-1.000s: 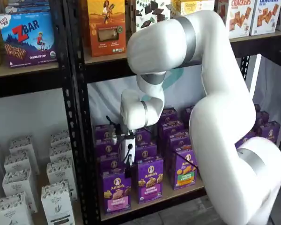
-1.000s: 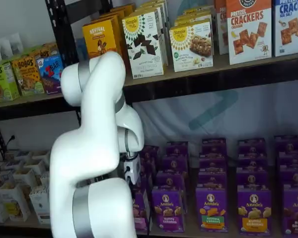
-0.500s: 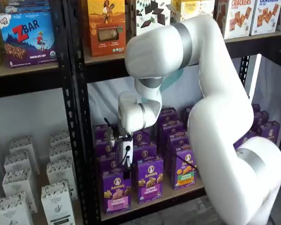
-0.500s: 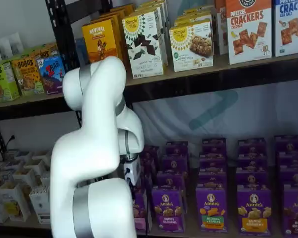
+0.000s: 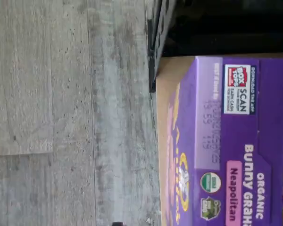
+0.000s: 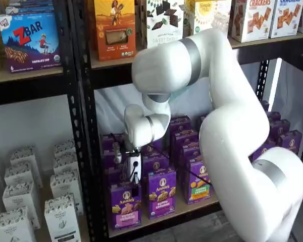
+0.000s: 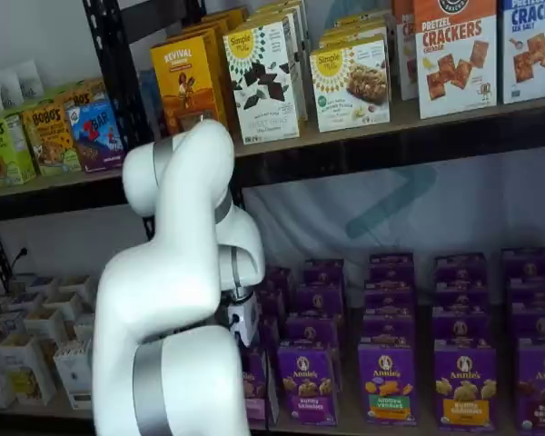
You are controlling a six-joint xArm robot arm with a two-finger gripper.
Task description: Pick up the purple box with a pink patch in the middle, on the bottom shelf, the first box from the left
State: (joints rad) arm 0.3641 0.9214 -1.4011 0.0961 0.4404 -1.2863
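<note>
The purple box with a pink band stands upright at the left front of the bottom shelf. My gripper hangs just above it on its white body. Its black fingers are dark against the carton and stand wide open. In a shelf view the arm hides most of the box, and only the gripper's white body shows above it. The wrist view shows the box's purple top close up, with a pink "Neapolitan" patch, resting on the tan shelf board.
More purple cartons fill the shelf to the right, one with a green band. A black perforated upright stands just left of the box, with white cartons beyond it. The grey floor lies in front of the rack.
The arm has swung a little to the left, and the gripper has moved left and down towards the pink-banded box.
</note>
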